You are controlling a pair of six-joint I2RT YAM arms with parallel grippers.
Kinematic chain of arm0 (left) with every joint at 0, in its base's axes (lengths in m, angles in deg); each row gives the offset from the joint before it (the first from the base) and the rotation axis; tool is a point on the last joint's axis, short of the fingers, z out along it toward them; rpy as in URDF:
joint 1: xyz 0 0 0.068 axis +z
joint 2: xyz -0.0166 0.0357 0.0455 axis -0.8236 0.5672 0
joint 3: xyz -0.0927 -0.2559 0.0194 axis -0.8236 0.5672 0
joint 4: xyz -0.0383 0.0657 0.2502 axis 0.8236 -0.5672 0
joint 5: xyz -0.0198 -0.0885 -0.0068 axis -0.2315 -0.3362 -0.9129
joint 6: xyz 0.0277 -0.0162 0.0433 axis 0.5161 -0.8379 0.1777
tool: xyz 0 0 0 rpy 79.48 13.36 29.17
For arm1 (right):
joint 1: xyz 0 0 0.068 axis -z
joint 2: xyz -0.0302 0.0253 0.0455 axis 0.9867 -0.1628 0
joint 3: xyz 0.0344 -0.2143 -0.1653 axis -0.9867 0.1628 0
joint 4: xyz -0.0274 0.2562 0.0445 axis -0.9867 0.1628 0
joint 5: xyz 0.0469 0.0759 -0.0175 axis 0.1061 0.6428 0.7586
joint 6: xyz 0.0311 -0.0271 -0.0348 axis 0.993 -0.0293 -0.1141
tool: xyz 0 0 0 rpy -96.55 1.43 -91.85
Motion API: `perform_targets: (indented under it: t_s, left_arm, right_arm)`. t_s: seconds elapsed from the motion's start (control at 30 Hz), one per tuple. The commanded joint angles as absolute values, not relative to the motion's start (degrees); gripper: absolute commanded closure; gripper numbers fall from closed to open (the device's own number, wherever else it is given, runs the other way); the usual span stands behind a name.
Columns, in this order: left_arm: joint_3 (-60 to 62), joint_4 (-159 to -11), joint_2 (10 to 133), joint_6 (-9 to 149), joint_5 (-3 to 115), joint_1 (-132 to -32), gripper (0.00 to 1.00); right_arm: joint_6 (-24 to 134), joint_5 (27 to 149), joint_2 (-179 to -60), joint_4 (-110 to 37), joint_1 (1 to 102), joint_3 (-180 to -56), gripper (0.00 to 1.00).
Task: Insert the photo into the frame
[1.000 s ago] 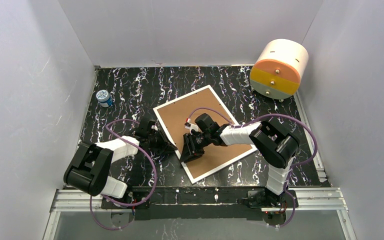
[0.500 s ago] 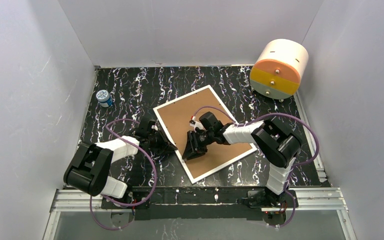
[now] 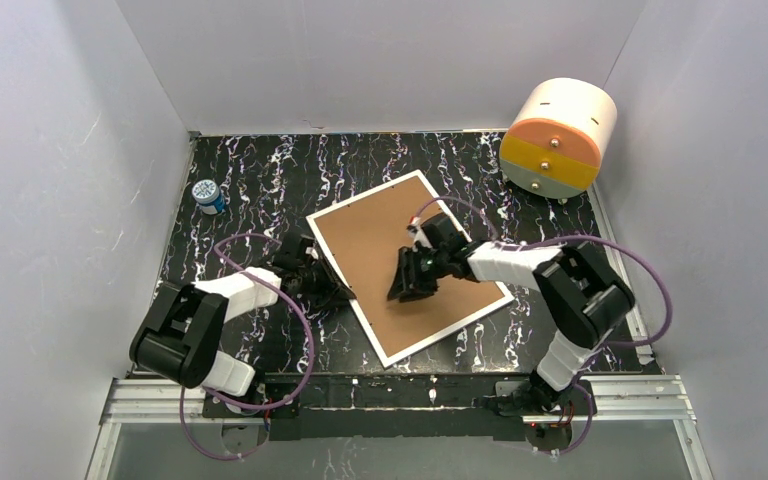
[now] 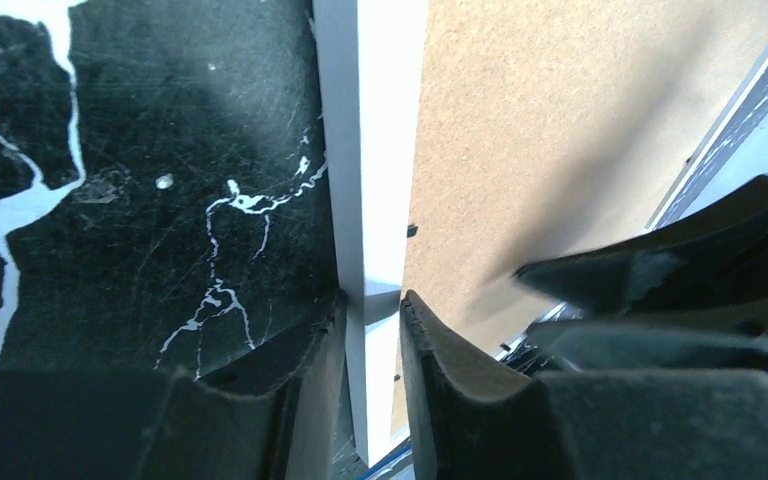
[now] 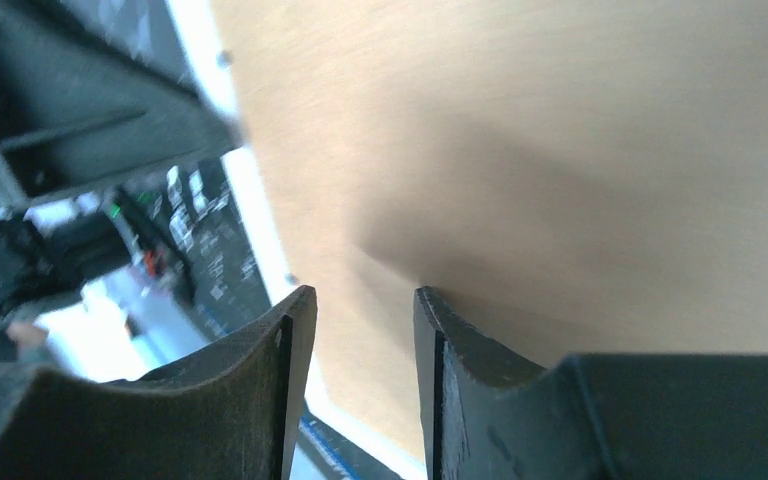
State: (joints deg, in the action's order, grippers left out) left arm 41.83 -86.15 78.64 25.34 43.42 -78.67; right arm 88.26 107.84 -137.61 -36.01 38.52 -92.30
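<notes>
Fibreboard side of the frame (image 3: 365,240), top view: faces up; the frame lies flat at mid-table, clear of every edge.
Long axis, top view: slanted, running from the far left toward the near right, one corner pointing at the far edge of the table (image 3: 260,180).
Left gripper (image 3: 338,293), top view: at the frame's left long edge.
Right gripper (image 3: 400,293), top view: over the near-left part of the brown back.
Drum (image 3: 558,135): white and orange, at the far right corner, well apart from the frame.
Jar (image 3: 207,195): small, by the left edge.
Left jaws, left wrist view: set close on either side of the white rim (image 4: 370,150); whether they press it I cannot tell.
Right jaws, right wrist view: spread, nothing between them, just over the fibreboard back (image 5: 560,150).
</notes>
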Motion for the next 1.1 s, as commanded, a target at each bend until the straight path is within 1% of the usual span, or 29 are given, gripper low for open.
perform_targets:
  t_s: [0.0,0.03,0.17,0.2,0.33,0.37,0.47,0.57,0.67,0.8,1.07]
  left_arm:
    - [41.3,-94.3,82.7,29.8,53.0,-79.2,0.7]
    - [40.3,-94.8,83.1,30.3,53.3,-79.2,0.68]
    - [35.3,-98.8,85.9,32.9,55.5,-79.2,0.58]
    - [33.4,-100.1,86.6,33.5,56.3,-79.2,0.56]
    - [27.8,-106.3,89.4,37.4,59.0,-79.1,0.49]
    - [27.0,-107.3,89.8,38.6,59.3,-79.1,0.48]
    - [25.0,-110.7,91.3,42.0,59.3,-79.1,0.44]
    - [24.6,-110.6,91.5,44.5,58.2,-79.1,0.42]
    - [24.2,-110.4,91.7,46.4,57.7,-79.1,0.41]
    - [22.4,-110.4,92.2,48.5,55.9,-79.1,0.4]
    - [17.2,-110.0,96.2,50.5,53.2,-79.1,0.4]
  right_arm:
    - [82.6,94.1,-130.3,-24.1,47.1,-90.8,0.5]
    - [82.5,93.2,-128.3,-22.7,49.3,-90.9,0.49]
    - [82.5,87.9,-121.9,-17.8,58.4,-91.4,0.35]
    - [82.6,85.4,-120.7,-17.2,60.9,-91.6,0.3]
    - [83.7,76.8,-119.2,-14.7,65.2,-93.1,0.11]
    - [83.8,75.4,-119.7,-14.6,65.8,-93.4,0.1]
    - [84.6,72.9,-122.5,-12.6,67.2,-94.7,0.08]
    - [83.4,74.7,-124.8,-12.0,68.3,-95.2,0.06]
    - [79.0,79.1,-126.8,-13.4,68.6,-95.0,0.06]
    - [76.4,82.8,-129.8,-10.0,68.7,-97.1,0.07]
    - [71.1,97.1,-129.6,-9.5,68.7,-93.4,0.09]
